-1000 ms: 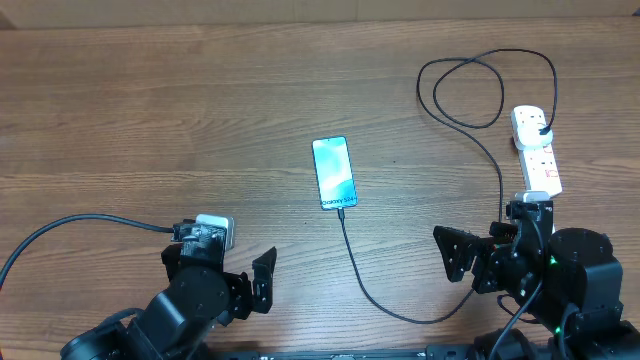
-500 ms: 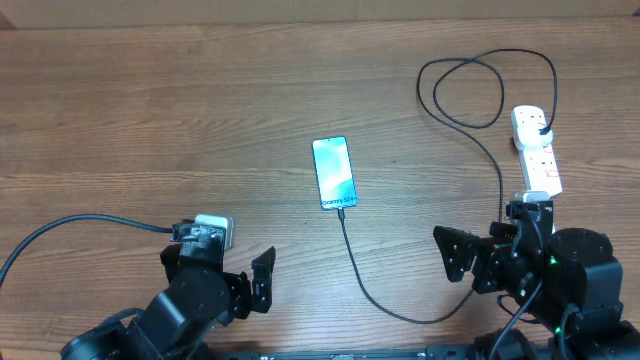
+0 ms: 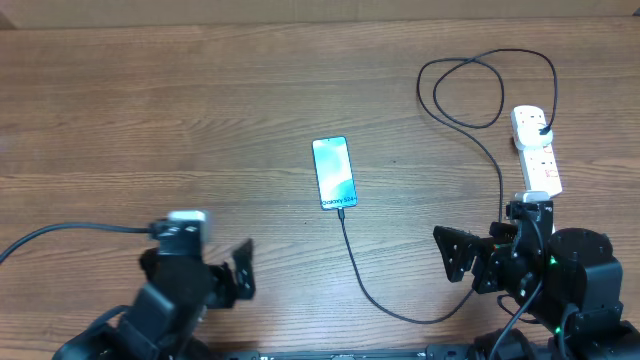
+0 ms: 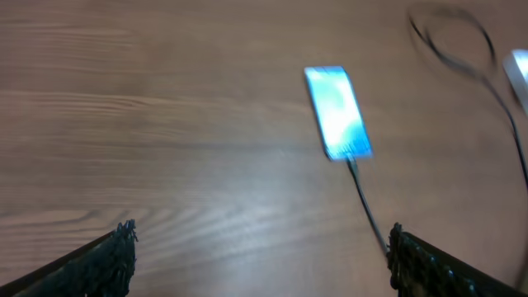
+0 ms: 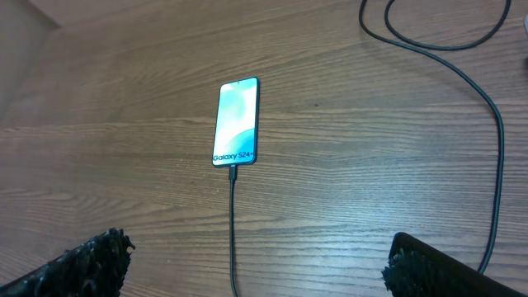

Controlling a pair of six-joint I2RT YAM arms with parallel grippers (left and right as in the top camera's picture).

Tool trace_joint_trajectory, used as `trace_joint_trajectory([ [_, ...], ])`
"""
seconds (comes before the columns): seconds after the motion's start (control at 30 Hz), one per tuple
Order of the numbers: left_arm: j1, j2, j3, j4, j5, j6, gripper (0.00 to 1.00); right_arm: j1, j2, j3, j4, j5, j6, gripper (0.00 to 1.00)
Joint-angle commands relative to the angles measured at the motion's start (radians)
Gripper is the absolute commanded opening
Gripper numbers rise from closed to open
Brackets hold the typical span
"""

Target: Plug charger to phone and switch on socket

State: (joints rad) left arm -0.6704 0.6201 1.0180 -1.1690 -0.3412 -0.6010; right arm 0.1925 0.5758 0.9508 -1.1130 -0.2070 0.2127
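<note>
The phone lies flat mid-table with its light-blue screen lit, and also shows as the phone and, blurred, the phone. The charger cable has its tip at the phone's near edge. It curves right, loops at the back and ends at a black plug on the white socket strip. My left gripper is open at the front left, apart from the phone. My right gripper is open at the front right, with the cable lying on the table between its fingers, untouched.
A dark cable trails left from my left arm across the table. The charger's loop lies behind the socket strip. The table's back edge runs along the top. The socket's white end shows blurred at the right.
My left arm has shifted left, away from the phone, and its wrist view is blurred by the motion. The right arm, phone, cable and socket have not moved.
</note>
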Motion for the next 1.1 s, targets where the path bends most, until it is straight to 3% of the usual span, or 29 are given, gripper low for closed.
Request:
trace_joint_trajectory([
  [0.0,0.252,-0.048,-0.018,0.058,0.004,-0.003,1.00,0.006,-0.011,-0.002,0.004,-0.008,0.007,1.00],
  [0.13,0.573,-0.084,-0.028,0.139,0.161,0.177,1.00,0.006,-0.011,-0.002,0.004,-0.008,0.007,1.00],
  [0.2,0.650,-0.077,-0.029,0.183,0.209,0.263,1.00,0.006,-0.011,-0.002,0.004,-0.008,0.007,1.00],
  [0.4,0.690,-0.145,-0.185,0.481,0.222,0.466,1.00,0.006,-0.011,-0.002,0.004,-0.008,0.007,1.00],
  [0.77,0.765,-0.425,-0.693,0.985,0.391,0.467,1.00,0.006,-0.011,-0.002,0.004,-0.008,0.007,1.00],
  [1.07,0.771,-0.607,-0.909,1.302,0.372,0.437,0.99,0.006,-0.011,-0.002,0.004,-0.008,0.007,1.00],
])
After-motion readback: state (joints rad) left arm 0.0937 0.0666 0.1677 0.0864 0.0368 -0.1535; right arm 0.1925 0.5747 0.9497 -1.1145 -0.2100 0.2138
